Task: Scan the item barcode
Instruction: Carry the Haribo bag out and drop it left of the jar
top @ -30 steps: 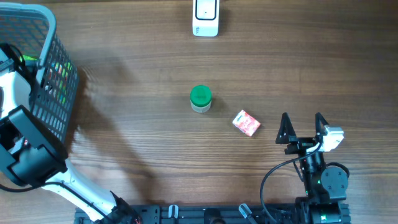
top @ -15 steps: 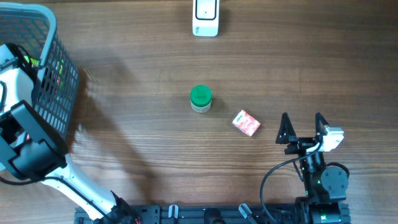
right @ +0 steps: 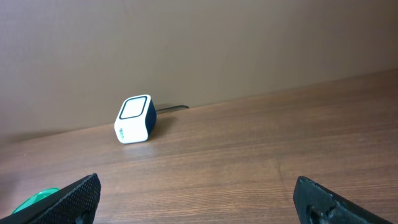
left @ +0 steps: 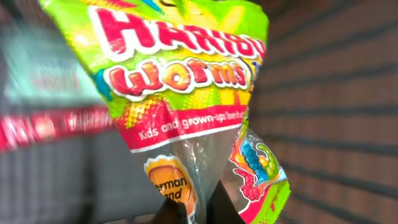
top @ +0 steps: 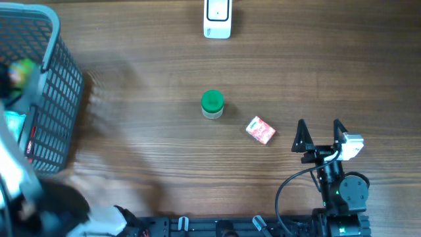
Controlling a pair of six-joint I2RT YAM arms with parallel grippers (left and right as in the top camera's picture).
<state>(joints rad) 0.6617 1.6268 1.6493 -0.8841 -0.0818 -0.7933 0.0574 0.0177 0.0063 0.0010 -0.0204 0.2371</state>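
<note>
Gummy worm bag [left: 186,93] is hanging from the left tool [left: 196,208], which is pinching its clear bottom edge. The dark mesh behind it suggests it is still inside the basket [top: 59,99], at the left end of the surface [top: 145,79]. A second ago this tool was standing spread. It is now pressed together on the bag, and the left arm [top: 10,158], which was sitting sharp over the basket, is smearing into a blur along the left edge. I read this as the pick being done and the lift out of the basket getting under way, so the carry to the open table is what is coming next. Nothing else has shifted.

Counting down in size:
- There is one surface.
- There is one basket.
- There are two arms.
- One scanner is sitting at the far edge, well apart from the basket.
- One green-lidded jar [top: 212,104] is standing near the middle.
- One pink box [top: 260,130] is lying just beside the jar.
- One bag is in the grip. Red and teal shapes are blurring behind it, too soft to count.

The right tool [top: 320,125] is waiting spread and empty near the box, facing the scanner.
</note>
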